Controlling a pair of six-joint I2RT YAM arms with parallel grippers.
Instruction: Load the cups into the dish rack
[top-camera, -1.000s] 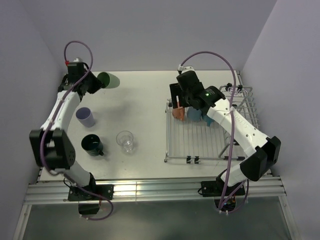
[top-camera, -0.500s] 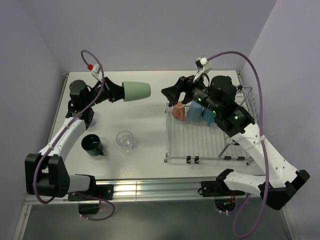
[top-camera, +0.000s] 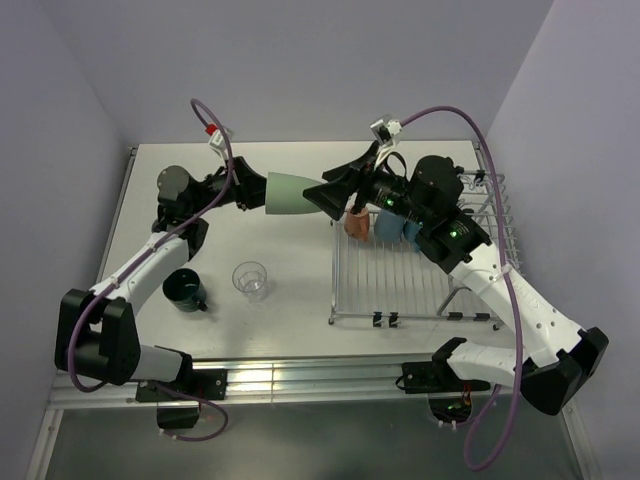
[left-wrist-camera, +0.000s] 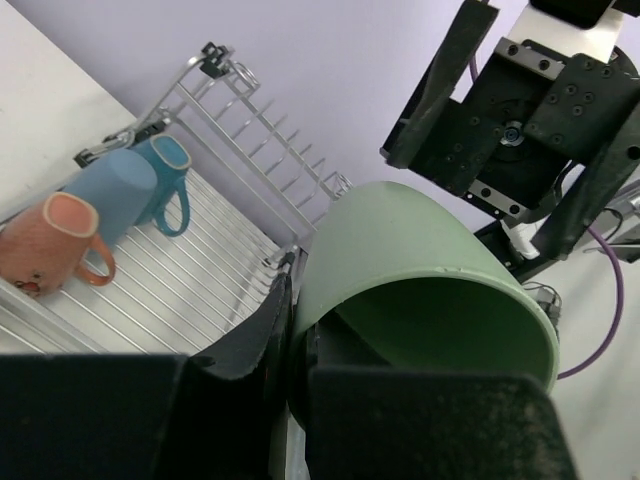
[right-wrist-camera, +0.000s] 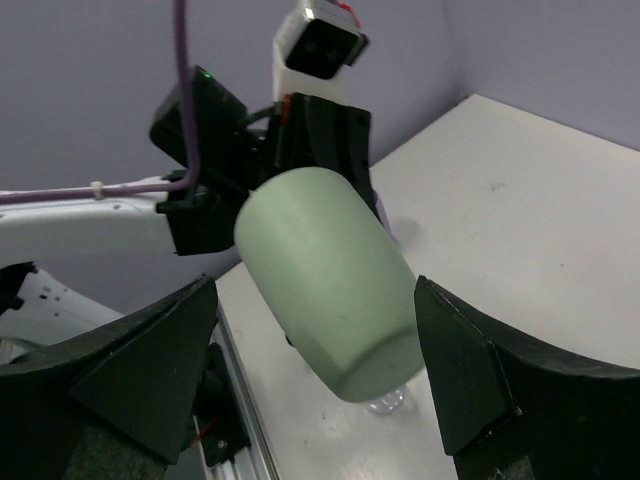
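Observation:
My left gripper (top-camera: 258, 192) is shut on the wall of a pale green cup (top-camera: 290, 193), one finger inside the rim and one outside (left-wrist-camera: 250, 335). The cup lies sideways in the air, left of the dish rack (top-camera: 400, 290). My right gripper (top-camera: 335, 195) is open, its fingers (right-wrist-camera: 150, 360) either side of the cup's base (right-wrist-camera: 320, 270) with a gap on each side. An orange mug (top-camera: 355, 225), a light blue mug and a teal mug lie in the rack's far end. On the table stand a dark green mug (top-camera: 183, 288) and a clear glass (top-camera: 250, 280).
The rack's raised wire side section (top-camera: 485, 210) runs along the right wall. Purple cables (top-camera: 455, 115) loop above both arms. Lilac walls close the table on three sides. The glass (right-wrist-camera: 390, 402) shows just beneath the held cup in the right wrist view.
The left arm has carried the pale green cup rightward and up towards the rack. The right gripper has left the mugs in the rack, swung left and come round the cup's base.

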